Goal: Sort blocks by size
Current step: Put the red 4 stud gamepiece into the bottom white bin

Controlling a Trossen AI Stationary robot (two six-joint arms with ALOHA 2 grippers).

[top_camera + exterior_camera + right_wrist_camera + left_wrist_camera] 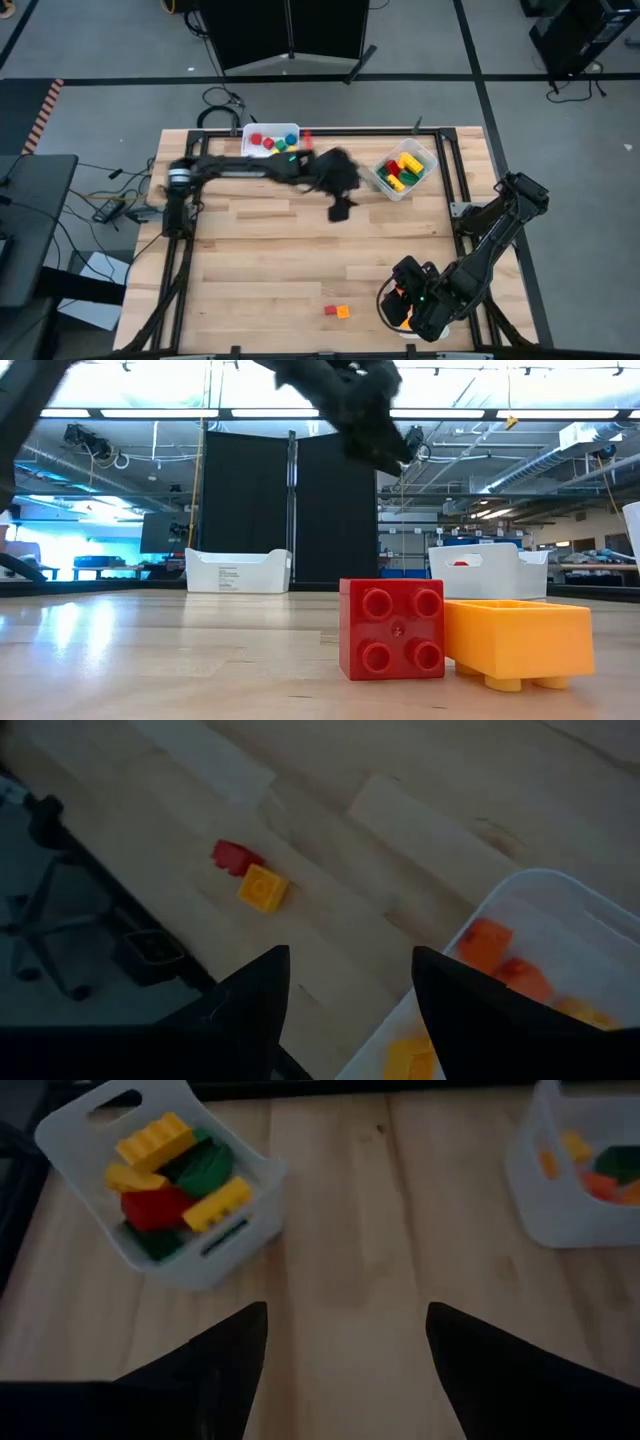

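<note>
Sorting looks nearly finished to us. On the wooden worktop (pixel 260 250), the white plastic bin of small round bricks (pixel 271 139) sits by the far edge; our left hand (pixel 340 205) hovers wide and empty near the white bin of long yellow, green and red bricks (pixel 404 169). Left loose: a small red square brick (pixel 329 311) touching an orange one (pixel 343 312). Our right hand (pixel 345 1010) hangs wide over the near-right white bin (pixel 560 910).
</note>
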